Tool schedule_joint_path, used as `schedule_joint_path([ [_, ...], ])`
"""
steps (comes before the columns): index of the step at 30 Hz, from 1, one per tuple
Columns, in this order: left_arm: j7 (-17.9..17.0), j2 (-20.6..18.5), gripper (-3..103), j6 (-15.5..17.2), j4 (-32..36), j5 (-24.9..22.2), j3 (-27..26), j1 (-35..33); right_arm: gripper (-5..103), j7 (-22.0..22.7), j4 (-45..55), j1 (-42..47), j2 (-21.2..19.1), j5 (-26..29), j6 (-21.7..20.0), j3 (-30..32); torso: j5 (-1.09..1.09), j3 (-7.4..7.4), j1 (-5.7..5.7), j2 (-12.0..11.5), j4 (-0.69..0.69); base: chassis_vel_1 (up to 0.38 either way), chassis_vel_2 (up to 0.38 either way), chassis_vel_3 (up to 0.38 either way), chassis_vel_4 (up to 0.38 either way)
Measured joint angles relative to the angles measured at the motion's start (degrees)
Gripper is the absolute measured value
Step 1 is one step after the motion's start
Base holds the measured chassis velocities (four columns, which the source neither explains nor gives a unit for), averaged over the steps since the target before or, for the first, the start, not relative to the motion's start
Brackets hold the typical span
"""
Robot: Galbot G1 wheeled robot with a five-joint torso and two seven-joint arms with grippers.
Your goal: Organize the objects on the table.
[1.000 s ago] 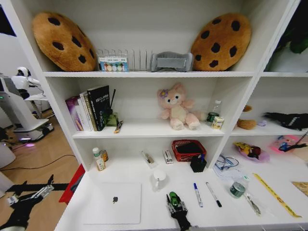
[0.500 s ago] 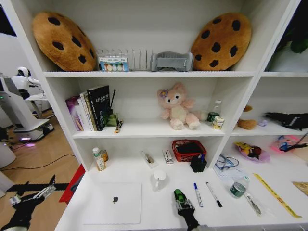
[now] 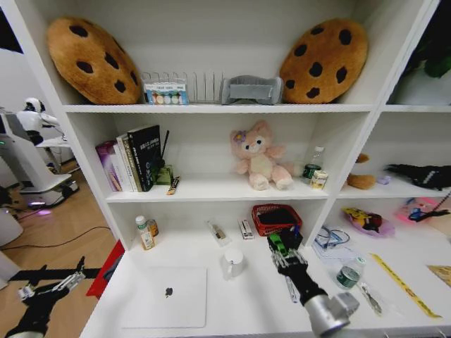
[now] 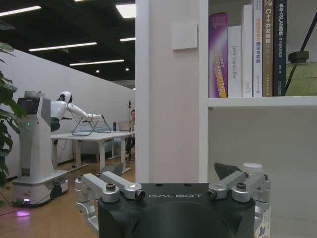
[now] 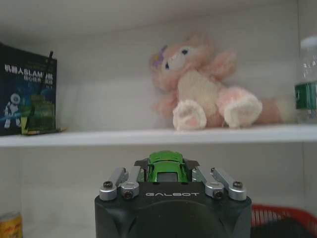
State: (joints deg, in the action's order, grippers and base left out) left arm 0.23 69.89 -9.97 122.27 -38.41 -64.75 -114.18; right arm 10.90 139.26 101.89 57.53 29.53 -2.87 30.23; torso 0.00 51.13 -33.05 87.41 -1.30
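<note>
holding the tiny green toy car (image 3: 280, 243) clamped between my fingers, my right gripper (image 3: 281, 246) is hanging lifted above the long white desk (image 3: 232, 299), at about two o'clock from the white mug (image 3: 232, 262) and just in front of the red mesh basket (image 3: 276, 219). in the right wrist view the green car (image 5: 167, 167) is sitting nose-out between the closed-in finger links of that gripper (image 5: 167, 174), with the pink plush toy (image 5: 203, 90) on the shelf above.

my left gripper (image 3: 48, 289) is hovering off the desk's left end, over the wooden floor at about nine o'clock from the slim silver laptop with a dark logo (image 3: 168, 296), its fingers spread and holding nothing; the left wrist view is showing it (image 4: 173, 191) beside the white shelving.

the laptop is lying flat on the desk, at eight o'clock from the mug. a thin white marker pen (image 3: 288, 288) is lying on the desk, partly hidden under my right arm.
</note>
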Motion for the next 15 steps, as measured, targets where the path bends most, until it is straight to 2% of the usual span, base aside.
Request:
schedule_joint_path([
  [1,-0.02,0.26,100,0.0,0.07,0.42,0.1,0.07,36,0.29,-0.32,-3.43,-2.62,2.33,-1.13,0.37,0.02,0.0,0.0,0.0,0.0,0.0,0.0,0.0,0.0],
  [2,-0.02,0.26,100,0.0,0.07,0.42,0.1,0.07,36,0.29,-0.32,-3.43,-2.62,2.33,-1.13,0.37,0.02,0.0,0.0,0.0,0.0,0.0,0.0,0.0,0.0],
  [4,-0.04,1.42,100,0.28,0.9,1.76,0.77,0.36,36,1.46,-1.87,-14.64,-9.59,11.99,-3.7,1.02,0.01,0.01,0.0,0.0,0.01,0.0,0.0,0.0,0.0],
  [6,-0.11,2.25,100,0.48,1.26,2.72,1.13,0.46,36,1.83,-3.53,-21.51,-13.29,17.84,-4.99,-0.76,0.0,0.01,0.0,0.0,0.01,0.0,0.0,0.0,0.0],
  [10,-0.16,2.83,100,0.57,1.33,3.3,1.35,0.48,36,1.92,-5.59,-27.38,-15.62,21.12,-5.85,-3.11,0.02,0.01,0.0,0.0,0.0,0.0,0.0,0.0,0.0],
  [12,-0.21,3.4,100,0.62,1.34,3.89,1.57,0.56,36,1.99,-7.98,-35.93,-17.77,25.31,-7.1,-6.94,0.01,0.01,0.0,0.0,-0.01,0.0,0.0,0.0,0.0],
  [13,-0.21,3.4,100,0.62,1.34,3.89,1.57,0.56,36,1.99,-7.98,-35.93,-17.77,25.31,-7.1,-6.94,0.01,0.01,0.0,0.0,-0.01,0.0,0.0,0.0,0.0],
  [15,-0.28,4.1,100,0.66,1.27,4.66,2.0,0.8,36,2.63,-10.91,-45.2,-18.39,29.04,-8.16,-12.93,0.0,0.01,0.0,-0.01,0.01,0.0,0.0,0.0,0.0],
])
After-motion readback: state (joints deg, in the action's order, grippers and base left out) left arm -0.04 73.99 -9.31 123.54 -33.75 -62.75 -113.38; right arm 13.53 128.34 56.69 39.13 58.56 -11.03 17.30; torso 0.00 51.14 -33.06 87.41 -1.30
